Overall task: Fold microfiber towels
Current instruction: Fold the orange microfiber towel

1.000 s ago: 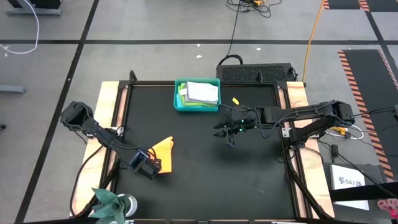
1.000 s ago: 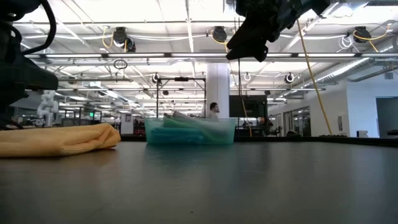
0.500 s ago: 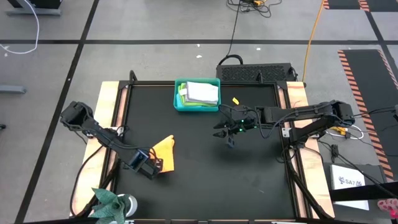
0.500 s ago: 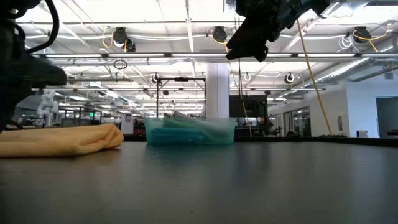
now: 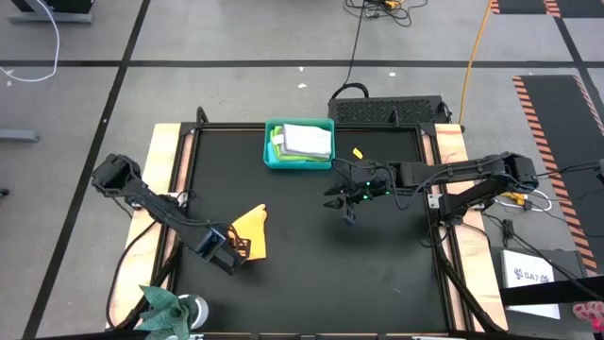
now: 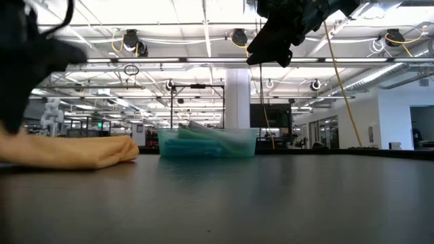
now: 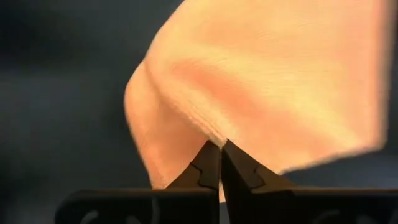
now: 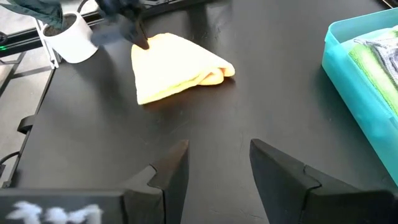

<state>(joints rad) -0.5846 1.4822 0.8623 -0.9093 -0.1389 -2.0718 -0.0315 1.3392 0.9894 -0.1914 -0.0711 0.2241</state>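
My left pincer (image 7: 219,144) is clamped on an edge of the soft orange-yellow microfiber towel (image 5: 250,230), which lies partly folded over itself on the near-left part of the black bench (image 5: 311,264). My right pincer (image 5: 346,202) hangs above mid-bench, fingers partly open, holding nothing. The rigid teal plastic bin (image 5: 276,159) at the far edge holds other folded cloths. I judge this towel's fold unfinished.

A grey tiled floor (image 5: 75,104) with dark seams surrounds the black bench (image 5: 311,255); an orange cable (image 5: 477,42) trails across it. Beyond, ceiling strip lights (image 6: 203,24) and a white column (image 6: 239,98) fill an open hall
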